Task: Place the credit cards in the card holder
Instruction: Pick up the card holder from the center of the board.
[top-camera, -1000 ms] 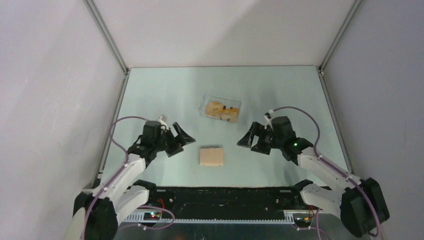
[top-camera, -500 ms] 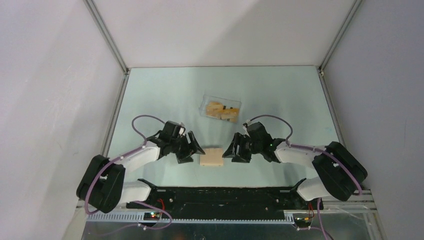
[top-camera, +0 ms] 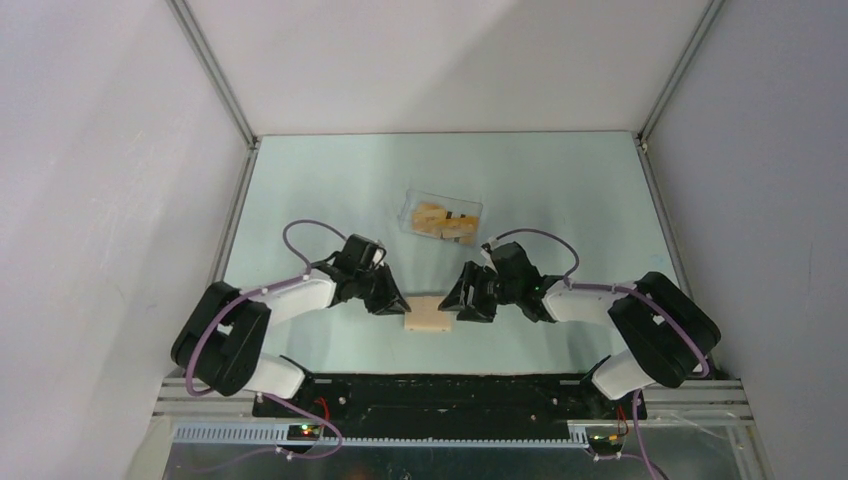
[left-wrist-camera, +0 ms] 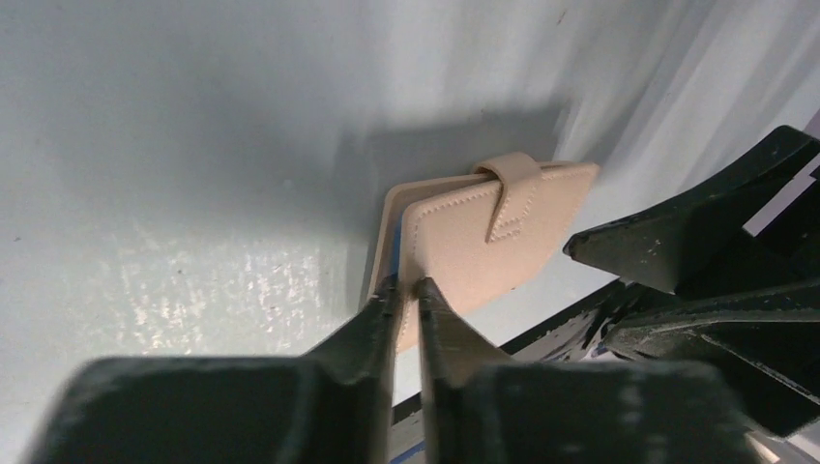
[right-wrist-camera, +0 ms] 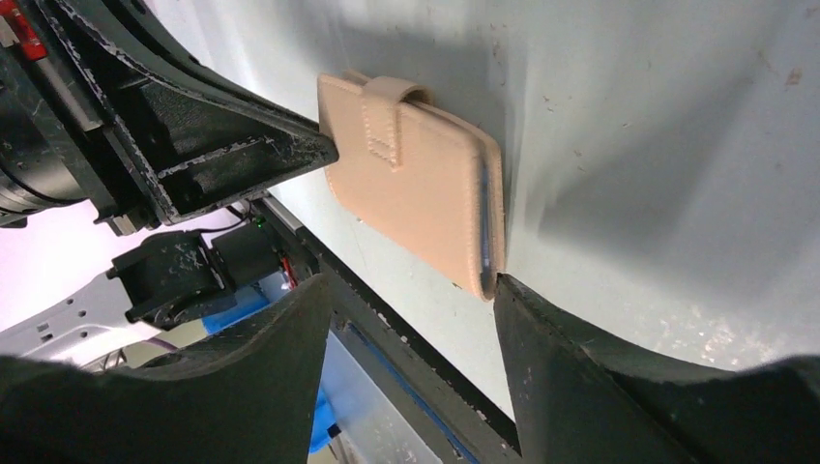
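The closed card holder [top-camera: 428, 314] lies on the desk [top-camera: 330, 180], left hand [left-wrist-camera: 406, 290] pinched narrow on its cover edge, right hand [right-wrist-camera: 414, 280] wide at its other edge; opening seems begun, and next the strap [left-wrist-camera: 510, 188] needs freeing before the credit cards [top-camera: 445, 222] go in.

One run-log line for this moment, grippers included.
card holder: closed | left gripper: pinching its cover edge | right gripper: open, at its other edge | credit cards: in clear tray
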Controlling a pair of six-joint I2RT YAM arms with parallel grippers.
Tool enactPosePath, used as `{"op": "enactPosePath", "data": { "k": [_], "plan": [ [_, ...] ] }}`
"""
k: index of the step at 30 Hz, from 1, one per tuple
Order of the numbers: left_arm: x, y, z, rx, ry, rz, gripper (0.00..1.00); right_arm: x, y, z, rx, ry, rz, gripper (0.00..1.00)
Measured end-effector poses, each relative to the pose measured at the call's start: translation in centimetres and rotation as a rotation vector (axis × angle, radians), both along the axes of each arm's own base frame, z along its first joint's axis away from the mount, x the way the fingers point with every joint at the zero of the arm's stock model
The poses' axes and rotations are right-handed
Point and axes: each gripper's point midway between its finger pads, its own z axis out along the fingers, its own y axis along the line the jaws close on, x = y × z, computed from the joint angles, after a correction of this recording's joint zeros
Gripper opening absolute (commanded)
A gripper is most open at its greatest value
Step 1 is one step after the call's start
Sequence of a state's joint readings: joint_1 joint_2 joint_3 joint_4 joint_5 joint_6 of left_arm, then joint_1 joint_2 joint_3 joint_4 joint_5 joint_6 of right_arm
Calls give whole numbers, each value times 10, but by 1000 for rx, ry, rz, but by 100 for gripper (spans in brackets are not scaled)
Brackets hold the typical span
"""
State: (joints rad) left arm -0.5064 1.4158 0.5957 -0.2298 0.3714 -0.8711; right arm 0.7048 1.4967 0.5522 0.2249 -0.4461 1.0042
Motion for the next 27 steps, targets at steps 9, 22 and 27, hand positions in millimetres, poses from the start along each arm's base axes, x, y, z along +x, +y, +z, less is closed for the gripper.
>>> {"op": "enactPosePath", "data": {
  "k": [9,22,27],
  "plan": [
    [11,-5,45,-57,-197,-50,0,17,-24,48,22,-140,-3,99],
    [2,-7,158,-264,-568,-82,0,-4,-22,117,221,-237,141,99],
    [-7,-10,189,-359,-631,-84,0,-13,-9,131,309,-238,208,99]
  ]
}}
